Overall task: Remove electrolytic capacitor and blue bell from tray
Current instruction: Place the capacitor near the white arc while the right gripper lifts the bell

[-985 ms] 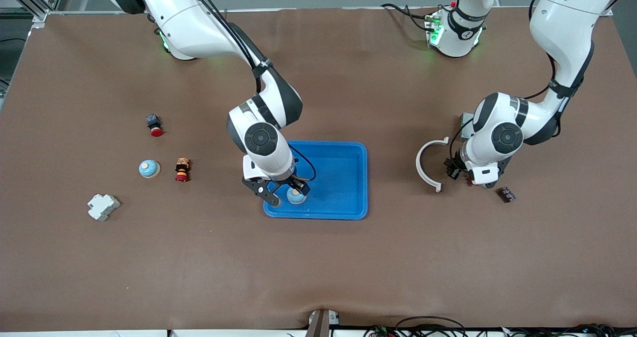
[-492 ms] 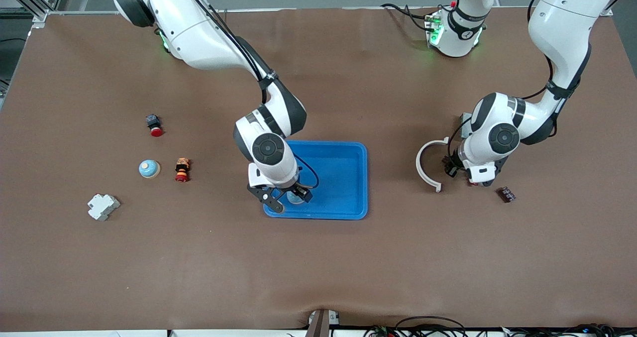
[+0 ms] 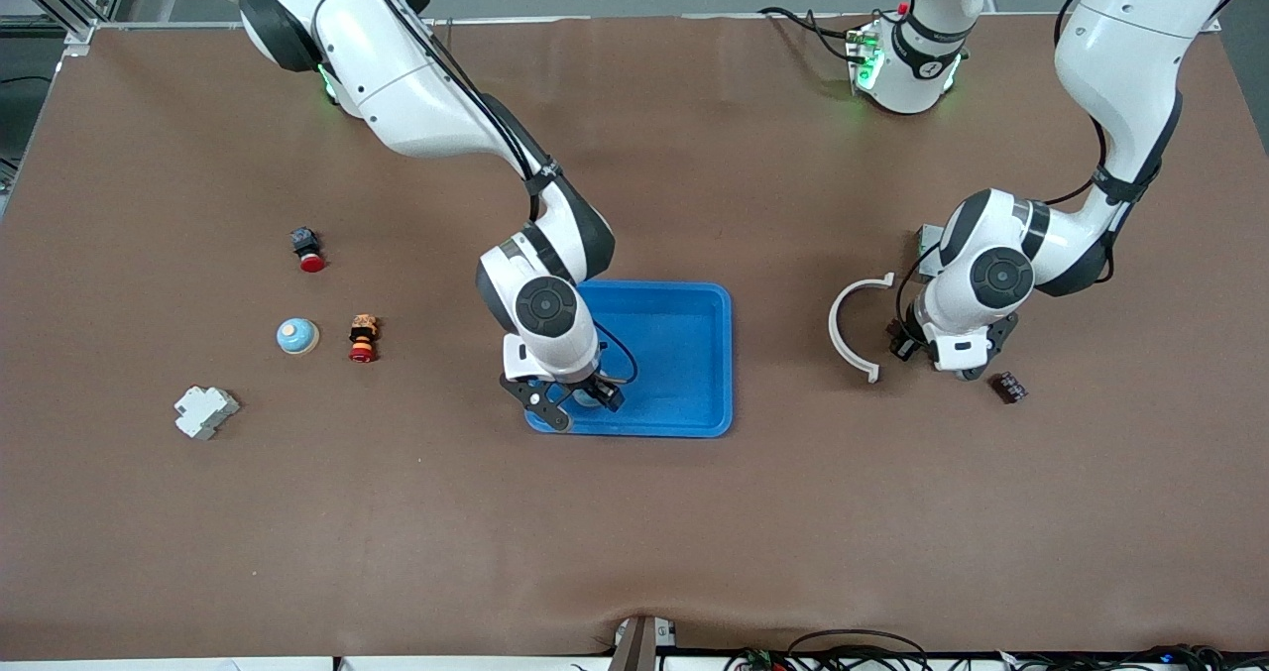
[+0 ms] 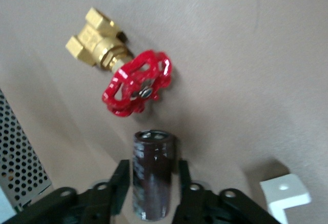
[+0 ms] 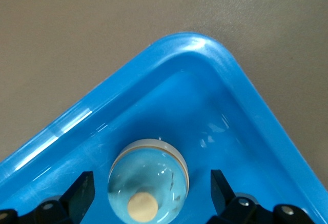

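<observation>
Dark cylindrical capacitor (image 4: 152, 175) just released between opening left gripper (image 4: 152, 183) fingers, on table beside red-handled brass valve (image 4: 134, 80). Pale blue domed bell (image 5: 148, 178) sits in blue plastic tray (image 5: 241, 111) corner (camera-near one); right gripper (image 3: 575, 401) fingers spread around it.

brown table (image 3: 694, 532) carries blue tray (image 3: 709, 354), white clamp (image 3: 848, 326).

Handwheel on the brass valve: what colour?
Red; the handwheel on the brass valve shows best in the left wrist view.
</observation>
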Controlling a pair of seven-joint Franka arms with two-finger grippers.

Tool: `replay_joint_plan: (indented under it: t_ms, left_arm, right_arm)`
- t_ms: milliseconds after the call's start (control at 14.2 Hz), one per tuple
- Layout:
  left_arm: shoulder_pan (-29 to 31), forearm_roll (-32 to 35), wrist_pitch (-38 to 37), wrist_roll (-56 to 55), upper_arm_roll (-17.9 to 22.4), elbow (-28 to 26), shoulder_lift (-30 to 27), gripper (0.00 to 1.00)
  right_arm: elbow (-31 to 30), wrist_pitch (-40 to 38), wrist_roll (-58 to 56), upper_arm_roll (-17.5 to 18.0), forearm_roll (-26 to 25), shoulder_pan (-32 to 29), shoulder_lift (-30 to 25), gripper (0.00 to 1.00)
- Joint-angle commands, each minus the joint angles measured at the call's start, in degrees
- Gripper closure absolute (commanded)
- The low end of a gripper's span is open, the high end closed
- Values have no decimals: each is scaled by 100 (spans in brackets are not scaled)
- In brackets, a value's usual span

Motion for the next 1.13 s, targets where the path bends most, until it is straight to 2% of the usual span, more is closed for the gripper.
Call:
replay_joint_plan:
  t_ms: [0, 141, 211, 352, 422, 492, 563, 703, 914, 1055]
  left_arm:
    - [66, 143, -45, 40, -85, 217, -37, 0]
    - [48, 143, -211, 31, -102, 296, -212, 0]
    - [48, 134, -229, 22, -155, 366, -300, 0]
    - [92, 90, -430, 22, -243, 629, -362, 0]
    - [83, 81, -606, 40, -313, 822, -362, 0]
    - [92, 81, -808, 83, -418, 1015, -362, 0]
    - [92, 81, -975, 153, -480, 1226, -371, 0]
    - [92, 81, -1353, 338, -550, 1631, -380, 0]
    - [-13, 64, -1416, 663, -559, 2272, -249, 0]
    - [-22, 64, -1451, 909, -559, 2615, -56, 0]
  right_arm:
    - [226, -36, 173, -37, -99, 70, 142, 0]
    - [235, -37, 209, -37, -90, 88, 133, 0]
    - [235, -45, 209, -37, -99, 88, 133, 12]
    - [269, -80, 200, -37, -90, 79, 125, 60]
    - [287, -107, 200, -28, -82, 79, 107, 79]
    - [287, -142, 200, -28, -64, 79, 81, 93]
    - [296, -238, 191, -20, -29, 71, 20, 100]
    - [444, -754, 174, 24, -20, 18, -86, 100]
    - [927, -1713, -36, 42, -11, -96, -218, 100]
    - [973, -1969, -562, 51, 6, -306, -367, 100]
